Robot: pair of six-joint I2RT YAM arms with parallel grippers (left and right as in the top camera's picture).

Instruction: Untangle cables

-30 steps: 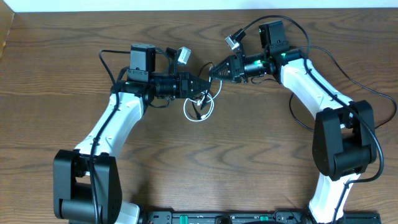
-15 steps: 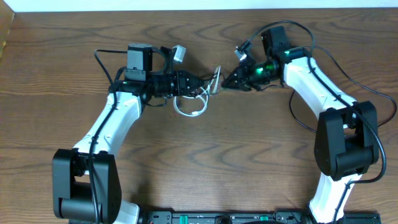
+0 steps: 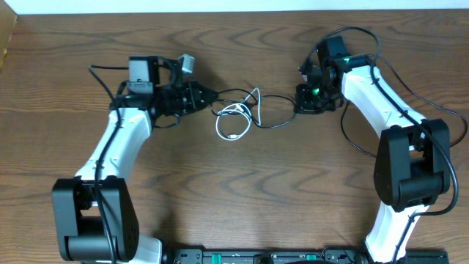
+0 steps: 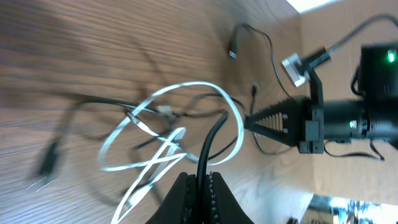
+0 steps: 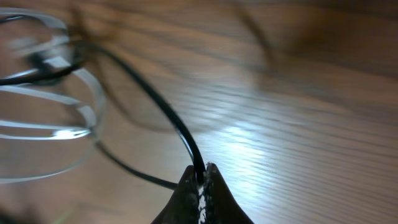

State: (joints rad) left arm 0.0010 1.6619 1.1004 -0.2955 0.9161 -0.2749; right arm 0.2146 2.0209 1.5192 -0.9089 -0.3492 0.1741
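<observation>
The left end effector (image 3: 211, 95) is clenched on the black cable (image 3: 272, 123). In the left wrist view the cord is seen pinched between the tips of the closed fingers (image 4: 186, 190). The right end effector (image 3: 300, 104) is clenched on the same black cable, further along its length, and in the right wrist view the cord is held at the very tip of its fingers (image 5: 189, 186). Between the two end effectors the black cable hangs loosely above the wooden tabletop (image 3: 242, 183), with a downward bend near the right arm. The white cable (image 3: 233, 125) hangs above the tabletop between the arms, nearer to the left end effector, and it is curled in a loop. Its upper part is crossed by the black cable, so the two cords are not separated. The white cable is gripped by neither end effector.
</observation>
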